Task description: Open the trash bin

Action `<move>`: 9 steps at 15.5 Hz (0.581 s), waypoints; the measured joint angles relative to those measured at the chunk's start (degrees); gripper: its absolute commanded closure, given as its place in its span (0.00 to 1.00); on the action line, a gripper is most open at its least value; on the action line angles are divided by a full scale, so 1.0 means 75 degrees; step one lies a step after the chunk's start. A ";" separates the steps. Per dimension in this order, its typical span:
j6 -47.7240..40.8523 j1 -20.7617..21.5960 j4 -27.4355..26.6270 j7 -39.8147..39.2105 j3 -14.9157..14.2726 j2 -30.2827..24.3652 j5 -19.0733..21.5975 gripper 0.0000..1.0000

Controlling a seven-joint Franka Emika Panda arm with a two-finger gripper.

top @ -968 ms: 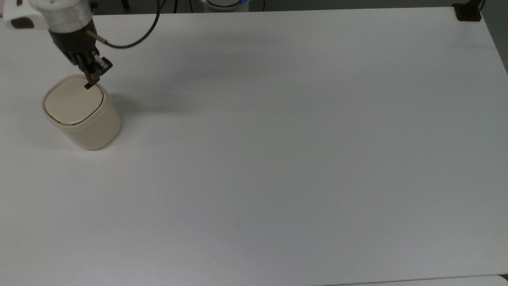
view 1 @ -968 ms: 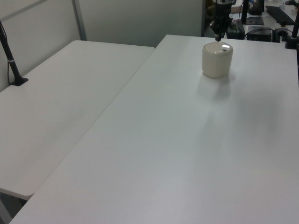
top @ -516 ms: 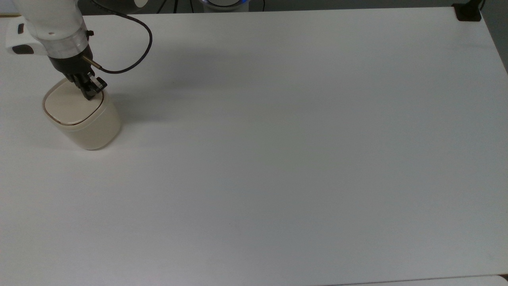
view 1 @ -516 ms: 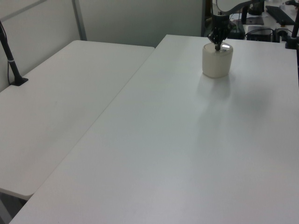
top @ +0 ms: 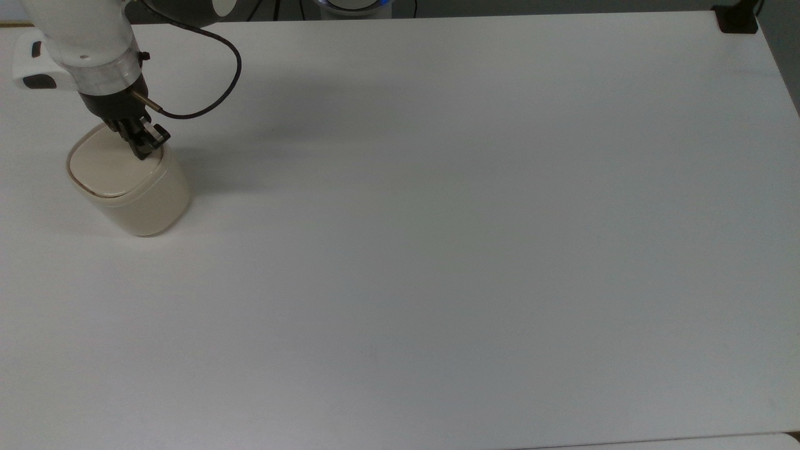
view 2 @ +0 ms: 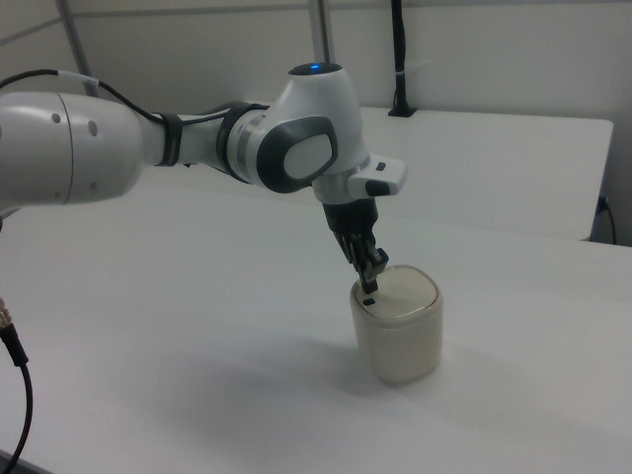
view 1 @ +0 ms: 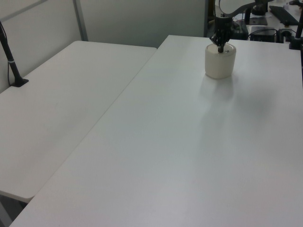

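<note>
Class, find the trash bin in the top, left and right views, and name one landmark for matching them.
Top view: trash bin, far left.
Left view: trash bin, upper right.
Right view: trash bin, centre right.
Shared landmark: the gripper at the lid's edge.

White robot arm with grey joints and a black pincer

The arm [view 2: 148, 138] is built of rounded white shells, with dark grey bands at the joints and a large grey oval cover on the bulbous wrist housing, which carries a small blue light on top. A white flat flange with a dark slot juts out beside the wrist, over a silvery metal ring. Below this sits the black pincer [view 2: 369, 279], narrow and tapering, perhaps with small metal fittings on one finger. A thin black cable [top: 212, 75] loops from a brass-coloured plug at the pincer's side.
</note>
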 measured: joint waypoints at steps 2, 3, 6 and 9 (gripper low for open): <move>0.0293 -0.0003 -0.0168 0.0002 -0.0005 -0.0077 0.0000 0.98; 0.0403 -0.0011 -0.0237 0.0007 -0.0007 -0.0111 0.0000 0.96; 0.0529 -0.0057 -0.0294 0.0018 -0.0007 -0.0149 0.0001 0.75; 0.0178 -0.0075 -0.0217 0.0018 -0.0003 -0.0301 0.0001 0.06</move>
